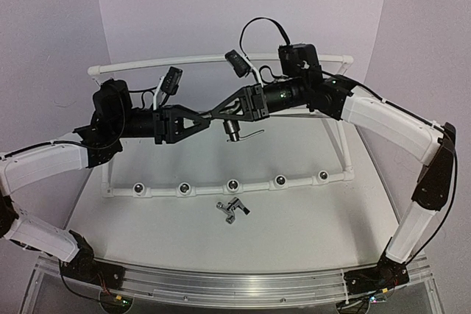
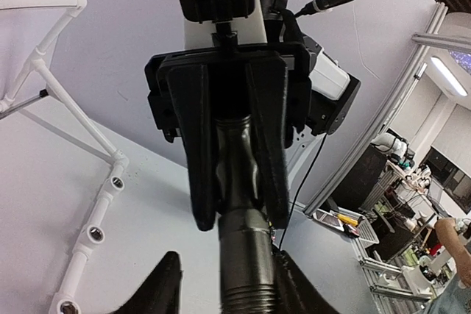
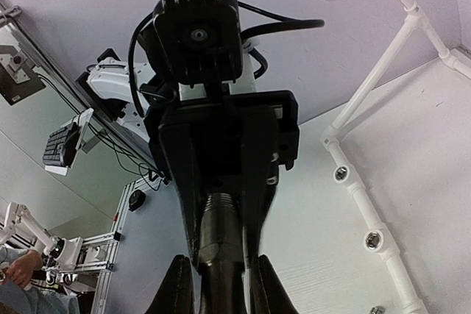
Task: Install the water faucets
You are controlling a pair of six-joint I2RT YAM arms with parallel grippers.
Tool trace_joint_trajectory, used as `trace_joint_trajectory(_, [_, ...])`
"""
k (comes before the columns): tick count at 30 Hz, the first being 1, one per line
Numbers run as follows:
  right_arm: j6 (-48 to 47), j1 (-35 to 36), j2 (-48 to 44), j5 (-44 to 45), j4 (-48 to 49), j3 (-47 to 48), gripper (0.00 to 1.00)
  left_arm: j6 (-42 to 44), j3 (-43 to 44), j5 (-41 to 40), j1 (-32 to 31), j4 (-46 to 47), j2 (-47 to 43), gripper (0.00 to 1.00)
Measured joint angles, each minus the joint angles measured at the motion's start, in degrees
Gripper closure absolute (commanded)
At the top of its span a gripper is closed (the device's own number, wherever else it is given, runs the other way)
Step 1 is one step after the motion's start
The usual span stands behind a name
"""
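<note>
No text, label, brand, number or sign can be read anywhere.

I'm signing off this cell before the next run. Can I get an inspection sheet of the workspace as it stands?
Surface: white table carrying a white pipe frame with five silver-ringed sockets along its near rail.
Job's things: held faucet in mid-air above the frame, between both tools; second faucet lies on the table in front of the sockets, not installed.
Clutter: nothing seen.
Tools: right tool shut on the held faucet; left tool straddles its threaded stem, with a gap on one side.
Cables: black cable loops above the right wrist.
Surroundings: plain pale walls; lab benches beyond the cell.
</note>
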Motion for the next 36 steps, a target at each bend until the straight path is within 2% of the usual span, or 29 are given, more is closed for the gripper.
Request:
trace_joint_trajectory(2, [0.02, -0.01, 0.00, -0.41, -0.03, -0.01, 1.00, 0.93, 0.39, -1.41, 0.02, -2.11, -0.05, 0.08])
trace_joint_trajectory(4, [-0.03, -0.29, 0.00, -0.63, -0.03, -0.11, 1.00, 1.88, 1.75, -3.88, 0.16, -6.87, -0.06, 0.01])
trace_joint_trajectory(8, [-2.05, -2.71, -0.46, 0.16, -0.78, -1.70, 1.00, 2.22, 3.32, -7.81, 1.62, -14.40, -0.64, 0.00])
trace_joint_trajectory(13, [-15.43, -6.98, -0.63, 9.96, -10.66, -2.06, 1.00, 1.74, 4.88, -16.27, 4.84, -25.17, -1.47, 0.00])
trace_joint_trajectory(16, [-24.97, -7.20, -0.71, 17.61, -17.30, -2.06, 1.00, 1.75, 7.23, -21.97, 6.35, -32.40, -0.71, 0.00])
trace_joint_trajectory(20, [-38.61, -3.38, -1.80, 31.04, -23.91, -3.00, 1.00, 1.75, 10.28, -28.32, 7.71, -40.23, 2.56, 0.00])
trace_joint_trajectory(24, [-50.64, 5.97, -3.22, 45.10, -26.59, -6.21, 1.00, 0.39, 10.35, -31.25, 9.76, -45.64, 6.36, 0.00])
trace_joint_trajectory(29, [-59.19, 15.25, -0.43, 57.37, -27.61, -6.38, 1.00, -2.89, 8.67, -34.02, 11.89, -49.36, 8.03, 0.00])
trace_joint_trajectory(36, [-64.47, 18.95, 7.58, 70.32, -27.31, -6.17, 1.00, -5.29, 5.81, -34.10, 12.08, -50.57, 8.29, 0.00])
